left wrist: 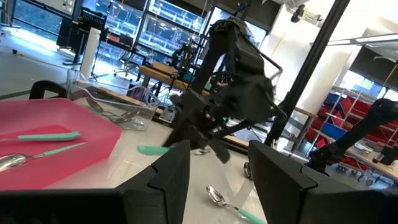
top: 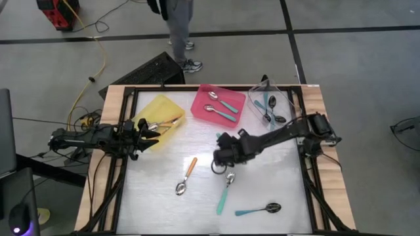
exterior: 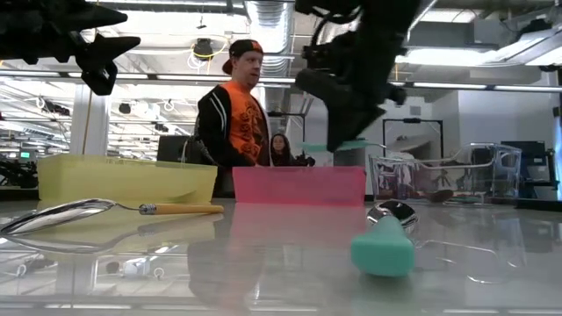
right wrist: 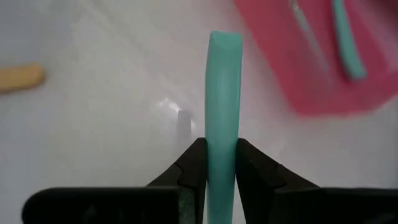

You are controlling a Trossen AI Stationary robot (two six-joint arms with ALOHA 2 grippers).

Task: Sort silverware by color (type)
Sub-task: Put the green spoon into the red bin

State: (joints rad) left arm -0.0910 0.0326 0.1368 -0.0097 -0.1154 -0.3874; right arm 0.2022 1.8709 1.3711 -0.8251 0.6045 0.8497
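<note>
A teal-handled spoon (right wrist: 222, 99) is pinched by its handle between the narrowed fingers of the right gripper (top: 222, 157), lifted above the table (top: 164, 196) near its middle, presumably so it can be carried to the pink tray (top: 203, 98), where two teal spoons already lie. The right arm is stretched across from the right edge. The left gripper (top: 147, 129) is held over the yellow tray (top: 161, 105), fingers parted and empty. Three more spoons are left on the table.
</note>
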